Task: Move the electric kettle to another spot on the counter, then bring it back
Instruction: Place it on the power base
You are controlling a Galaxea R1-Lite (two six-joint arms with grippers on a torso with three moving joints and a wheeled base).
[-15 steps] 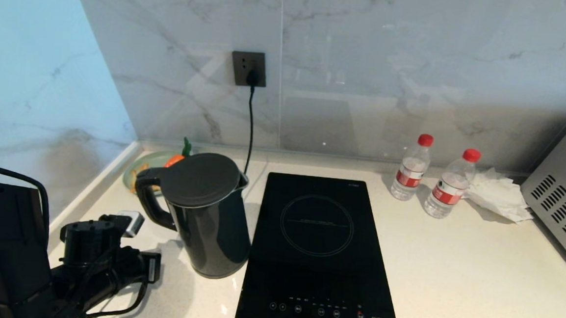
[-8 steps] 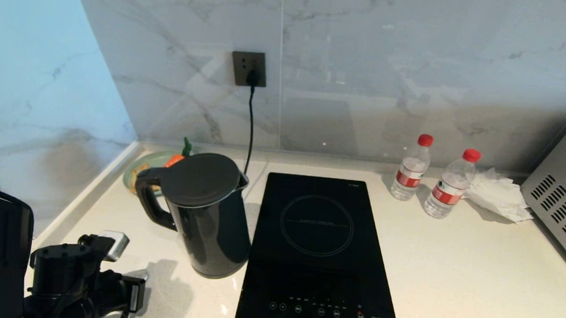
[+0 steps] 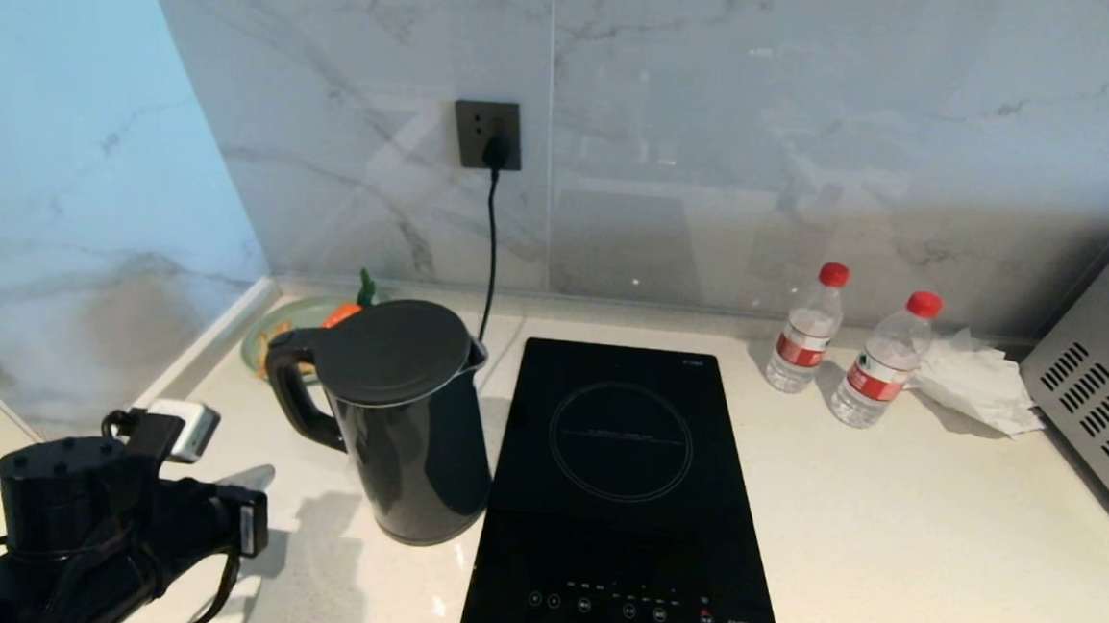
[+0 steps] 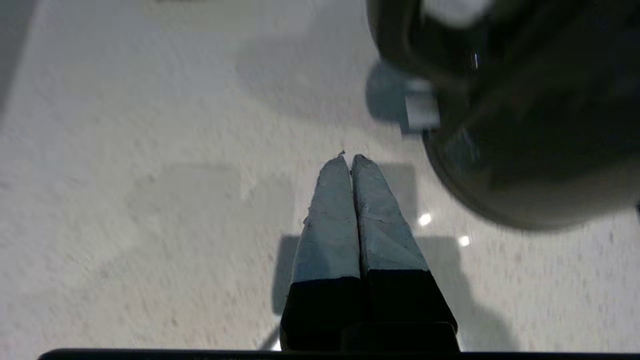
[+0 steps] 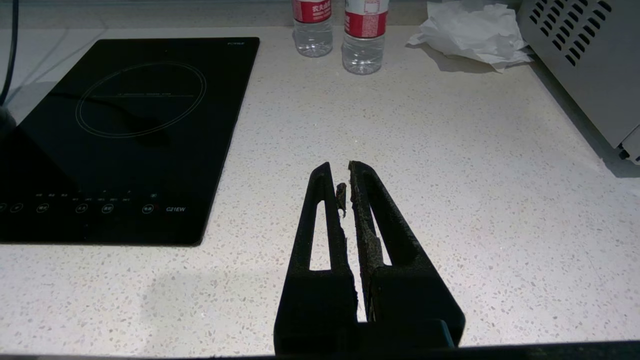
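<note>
KETTLE: electric kettle (image 3: 404, 418) upright on counter (image 3: 887, 544), hob (image 3: 621, 489) at its 3 o'clock | LEFT pincer (image 4: 348, 159): fingers together, empty, near kettle's 8 o'clock | RIGHT pincer (image 5: 340, 175): together, idle | RISK: closed fingers probably nudge the handle (image 3: 292, 392), tipping kettle; cord (image 3: 491, 250) may snag.

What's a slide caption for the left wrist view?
Left gripper, jaws shut and empty, above the speckled off-white stone counter beside the glossy black electric kettle.
</note>
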